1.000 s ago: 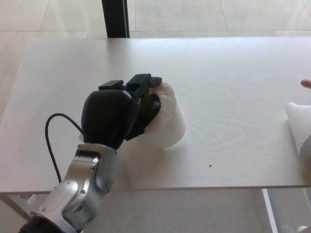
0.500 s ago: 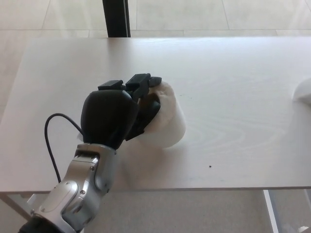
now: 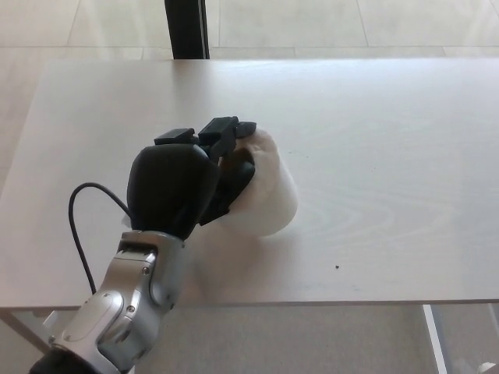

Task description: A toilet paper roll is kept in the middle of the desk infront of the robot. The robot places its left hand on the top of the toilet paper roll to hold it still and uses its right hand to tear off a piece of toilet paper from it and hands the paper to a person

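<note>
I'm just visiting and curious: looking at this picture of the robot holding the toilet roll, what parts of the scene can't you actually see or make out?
- Head view: the top and left side of the toilet paper roll are hidden under the left hand.
- The right hand is outside the picture.
- No torn piece or person shows.
- The tiny dark speck on the desk is too small to identify.

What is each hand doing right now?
Left hand: shut on the roll, resting on its top.
Right hand: not in view.
</note>
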